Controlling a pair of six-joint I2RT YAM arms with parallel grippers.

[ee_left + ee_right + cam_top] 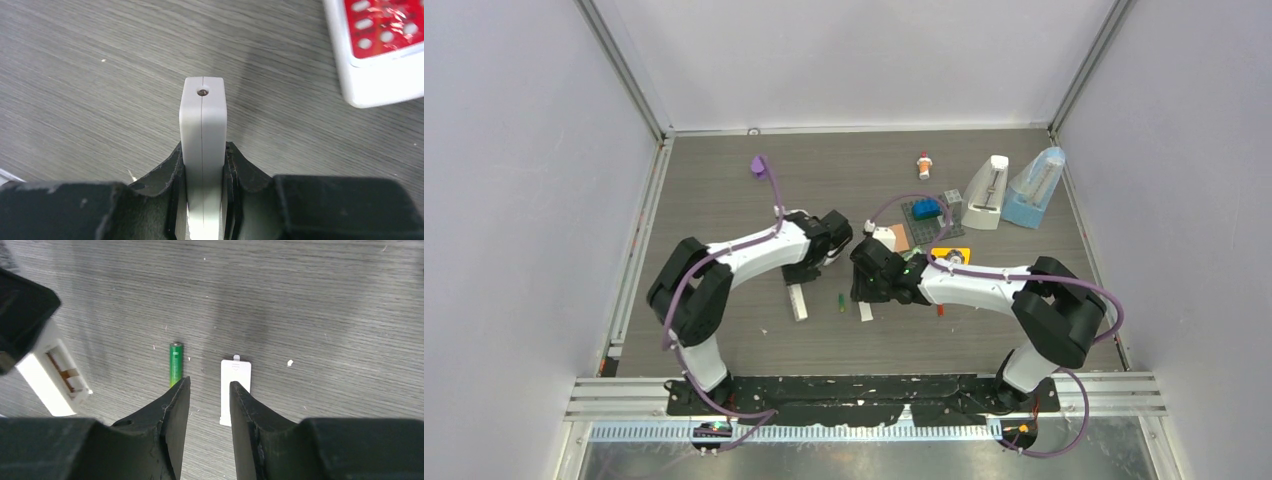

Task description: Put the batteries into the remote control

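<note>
My left gripper (808, 268) is shut on the white remote control (798, 301) and holds it on edge above the table. In the left wrist view the remote (202, 120) stands end-on between the fingers. In the right wrist view its open battery compartment (62, 372) shows at the left. A green battery (175, 362) lies on the table, also in the top view (841, 299). The white battery cover (235, 382) lies beside it. My right gripper (210, 385) hovers open and empty over the gap between them. A small red-orange battery (939, 311) lies by the right forearm. The purple and dark batteries are out of view.
At the back right stand two metronomes (987, 192), a grey plate with a blue brick (926, 210), a yellow item (951, 254) and an orange-and-white figure (924, 165). A purple object (758, 165) lies at the back left. A white device with a red panel (380, 45) lies near the left gripper.
</note>
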